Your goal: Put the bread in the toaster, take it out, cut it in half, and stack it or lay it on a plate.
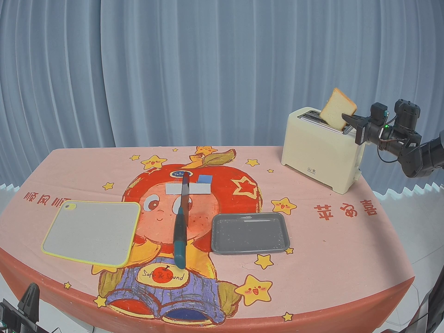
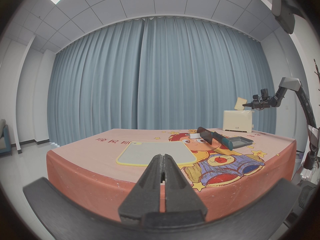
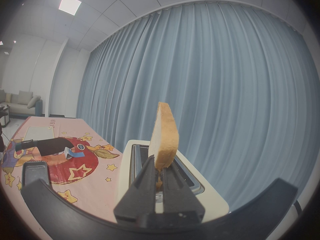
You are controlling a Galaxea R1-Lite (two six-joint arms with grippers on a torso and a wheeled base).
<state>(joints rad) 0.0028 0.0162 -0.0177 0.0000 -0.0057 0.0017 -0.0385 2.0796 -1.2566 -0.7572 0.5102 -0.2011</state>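
While the right gripper [image 1: 348, 118] clamps the bread [image 1: 336, 106] by a lower corner, the slice stands tilted over the toaster [image 1: 319, 156] at the far right edge of the desk [image 1: 333, 260]. Closed and empty, the left gripper [image 2: 163, 164] hangs beyond the near left edge, apart from the cutting board [image 1: 92, 232].

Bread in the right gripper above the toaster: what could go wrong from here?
1. The right gripper pinches the bread only by its lower edge, so the soft slice may tear, or pivot and fall.
2. The slice hangs tilted over the toaster. If lowered like this, it could catch on the slot rim.
3. The knife lies beside the cutting board. A low carry toward the board might knock it.
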